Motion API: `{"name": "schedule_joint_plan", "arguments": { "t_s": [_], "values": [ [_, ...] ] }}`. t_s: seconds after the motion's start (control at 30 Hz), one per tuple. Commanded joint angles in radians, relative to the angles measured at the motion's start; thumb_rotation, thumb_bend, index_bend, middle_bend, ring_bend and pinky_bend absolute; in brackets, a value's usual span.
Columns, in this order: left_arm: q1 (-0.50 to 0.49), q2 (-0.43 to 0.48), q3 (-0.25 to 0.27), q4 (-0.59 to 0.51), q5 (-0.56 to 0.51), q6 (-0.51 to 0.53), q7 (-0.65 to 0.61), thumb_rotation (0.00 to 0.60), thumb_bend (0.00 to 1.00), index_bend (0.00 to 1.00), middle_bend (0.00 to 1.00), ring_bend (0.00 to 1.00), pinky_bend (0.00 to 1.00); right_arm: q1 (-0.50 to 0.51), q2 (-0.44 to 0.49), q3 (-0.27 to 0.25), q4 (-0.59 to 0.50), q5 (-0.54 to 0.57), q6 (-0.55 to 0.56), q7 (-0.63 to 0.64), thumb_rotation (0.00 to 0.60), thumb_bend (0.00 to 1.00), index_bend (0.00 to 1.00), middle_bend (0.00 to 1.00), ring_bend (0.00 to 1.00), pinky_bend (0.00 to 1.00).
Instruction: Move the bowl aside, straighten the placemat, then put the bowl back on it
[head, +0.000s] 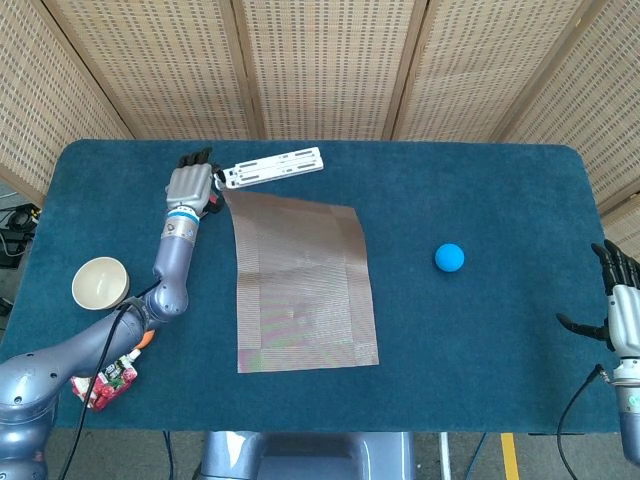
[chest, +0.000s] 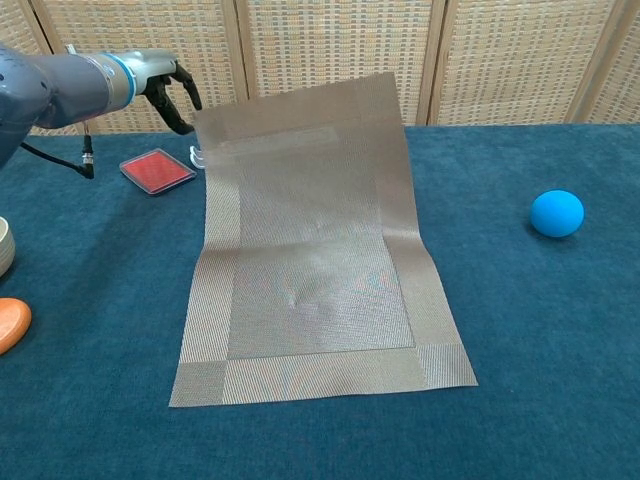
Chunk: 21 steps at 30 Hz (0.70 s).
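Observation:
The woven brown placemat (head: 300, 285) is unfolded in the middle of the blue table. Its near part lies flat while its far part (chest: 300, 130) is lifted off the cloth. My left hand (head: 192, 185) has let go of the mat's far left corner, seen in the chest view at the upper left (chest: 172, 88). The cream bowl (head: 100, 282) stands off the mat near the table's left edge, and the chest view shows only a sliver of the bowl (chest: 4, 245). My right hand (head: 620, 312) hangs at the table's right edge with fingers apart, holding nothing.
A red flat case (chest: 157, 169) and a white folding stand (head: 272, 167) lie at the back left, by the raised mat edge. A blue ball (head: 449, 257) sits right of the mat. An orange disc (chest: 10, 325) and a snack packet (head: 105, 380) lie front left.

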Motion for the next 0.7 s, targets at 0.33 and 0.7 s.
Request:
{"name": "schedule_joint_plan", "arguments": {
  "t_s": [0.33, 0.7],
  "values": [
    [0.175, 0.14, 0.123, -0.294, 0.315, 0.221, -0.177, 0.6, 0.04, 0.01, 0.0, 0.0, 0.0, 0.0, 0.004, -0.018, -0.021, -0.034, -0.006, -0.007, 0.6, 0.03, 0.04, 0.0, 0.0, 0.0],
    [0.427, 0.31, 0.295, -0.645, 0.592, 0.57, -0.219, 0.6, 0.04, 0.01, 0.0, 0.0, 0.0, 0.004, 0.0, -0.04, -0.027, -0.069, -0.016, -0.014, 0.6, 0.03, 0.05, 0.0, 0.0, 0.0]
  ]
}}
